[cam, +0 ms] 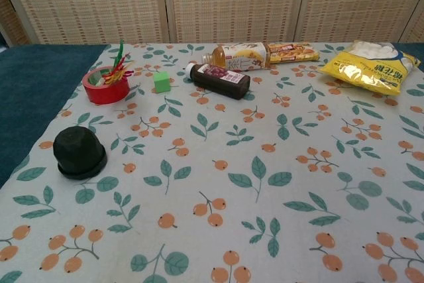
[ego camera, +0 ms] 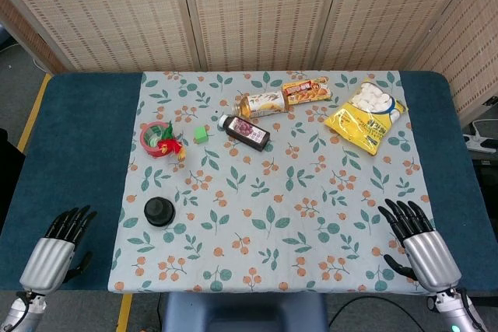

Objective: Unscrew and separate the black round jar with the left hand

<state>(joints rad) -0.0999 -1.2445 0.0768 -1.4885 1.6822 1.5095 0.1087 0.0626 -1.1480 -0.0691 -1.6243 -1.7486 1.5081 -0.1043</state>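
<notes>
The job has not started yet, as far as I can tell. The black round jar sits by itself on the leafy cloth, near the left side of the counter, and its top looks like it is on. Nothing touches it. The left robot hand rests at the near left corner, off the cloth, with its fingers apart and nothing in them. The right robot hand rests at the near right corner, fingers apart too, and it holds nothing. So everything is left to do: reach the jar, grab it, twist it, and pull the two parts away. The head view shows both robot hands and the whole counter. The chest view shows no hands at all (they are out of its picture), but it shows the jar from the side, a round dome on a wider flat base.
</notes>
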